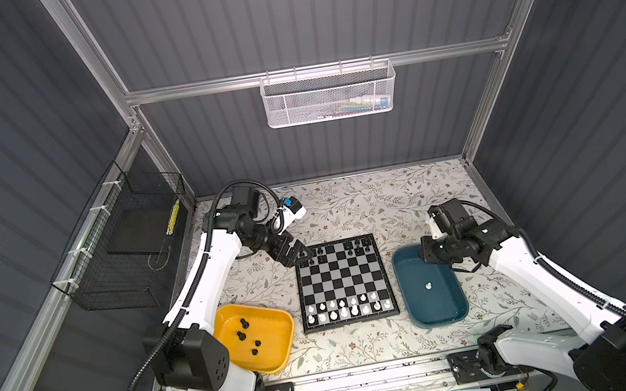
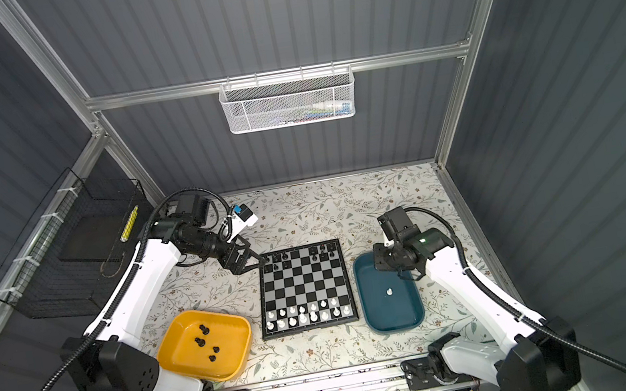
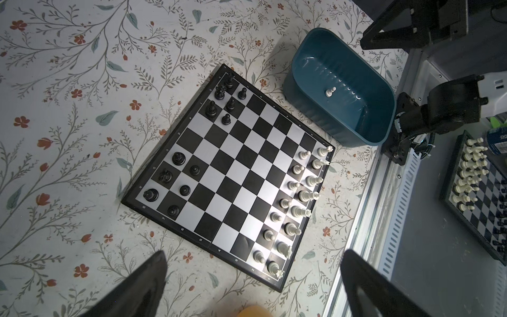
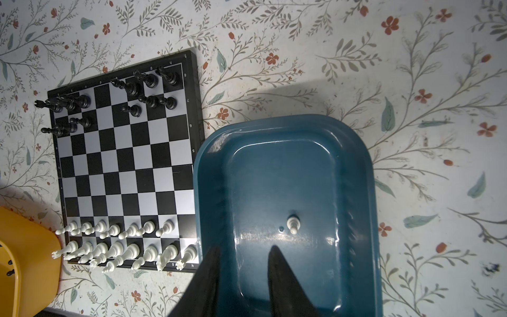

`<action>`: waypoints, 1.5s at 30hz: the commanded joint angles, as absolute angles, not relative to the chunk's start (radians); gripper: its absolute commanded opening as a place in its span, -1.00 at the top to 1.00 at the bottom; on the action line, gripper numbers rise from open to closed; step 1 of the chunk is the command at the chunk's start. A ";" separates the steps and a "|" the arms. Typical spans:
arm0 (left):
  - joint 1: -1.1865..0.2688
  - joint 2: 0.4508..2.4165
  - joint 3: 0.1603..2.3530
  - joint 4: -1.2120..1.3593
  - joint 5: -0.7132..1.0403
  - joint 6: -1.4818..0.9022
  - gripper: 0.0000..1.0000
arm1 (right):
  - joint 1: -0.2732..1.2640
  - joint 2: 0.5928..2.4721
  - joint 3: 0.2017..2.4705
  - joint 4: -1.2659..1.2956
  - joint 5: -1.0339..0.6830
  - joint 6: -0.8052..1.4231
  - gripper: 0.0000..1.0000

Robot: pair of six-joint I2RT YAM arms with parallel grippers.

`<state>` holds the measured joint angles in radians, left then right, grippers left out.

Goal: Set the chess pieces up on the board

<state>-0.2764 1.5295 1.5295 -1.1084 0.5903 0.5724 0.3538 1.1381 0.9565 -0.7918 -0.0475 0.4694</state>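
Yellow tray point(image 4: 30, 247) cropped, its chess pieces point(image 4: 10, 272) barely visible, wall basket point(image 1: 309, 100) contents blurred

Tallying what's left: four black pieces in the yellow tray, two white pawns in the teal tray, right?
No. The teal tray holds only one white pawn, clear in the right wrist view. Four black pieces in the yellow tray is right.

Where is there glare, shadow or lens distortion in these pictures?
Left wrist view: glare whitens squares of the board near the white pieces. Right wrist view: a broad shadow crosses the tablecloth beside the teal tray; the black pieces lean outward, lens distortion.
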 commanded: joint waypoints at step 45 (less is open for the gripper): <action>-0.281 1.577 1.585 -1.100 0.510 0.570 -0.99 | 0.301 1.316 0.844 -0.815 -0.049 0.414 0.42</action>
<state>-0.2764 1.5696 1.5429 -1.0538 0.4839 0.5468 0.3035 1.3197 0.8577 -0.8143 -0.0620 0.4110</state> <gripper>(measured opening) 0.995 0.289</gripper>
